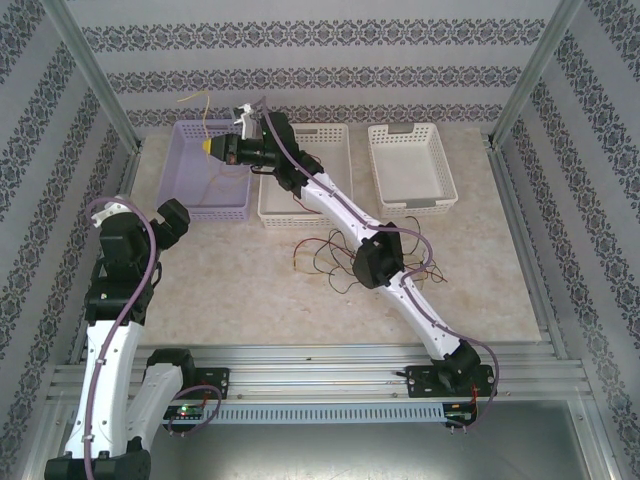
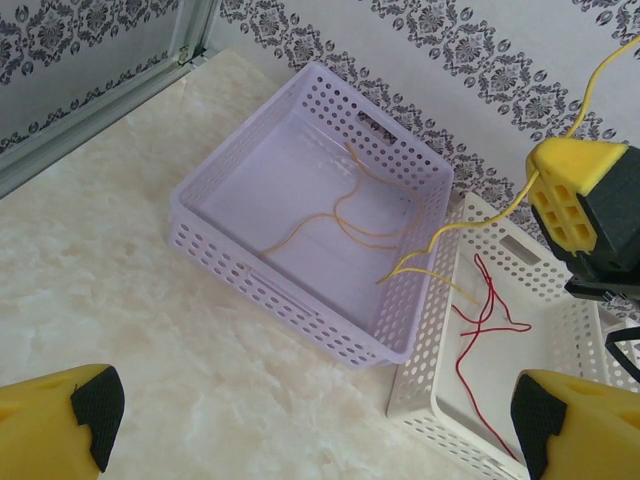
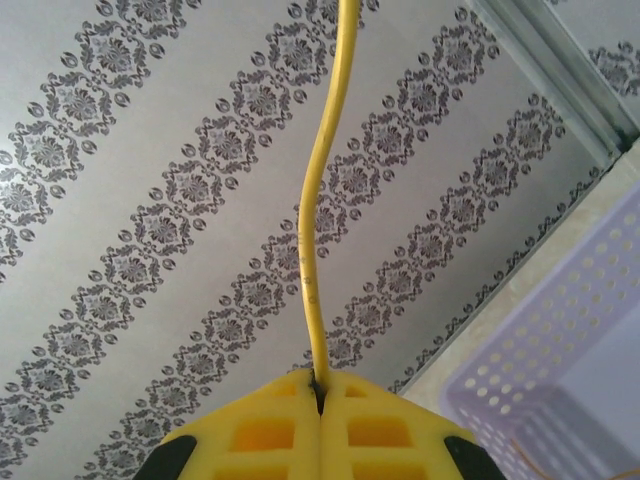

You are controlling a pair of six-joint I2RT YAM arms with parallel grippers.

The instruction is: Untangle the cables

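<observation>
**Q:** State of the right pincer (image 3: pixel 320 390)?
**A:** Clenched on a yellow cable (image 3: pixel 318 230), which stands up from between the closed pads. The pincer hangs above the purple basket (image 1: pixel 215 210) at the far left corner of the counter (image 1: pixel 250 290).

**Q:** And the left pincer (image 2: pixel 315 415)?
**A:** Released, jaws wide, holding nothing. It sits near the counter's left edge, facing the purple basket.

**Q:** Location of the other cables?
**A:** Yellow strands (image 2: pixel 345 215) lie inside the purple basket. A red cable (image 2: pixel 480 320) lies in the white basket (image 2: pixel 430 400) touching its right side. A tangle of red and dark cables (image 1: pixel 330 255) lies near the counter's centre, under the right arm (image 1: pixel 330 200).
</observation>
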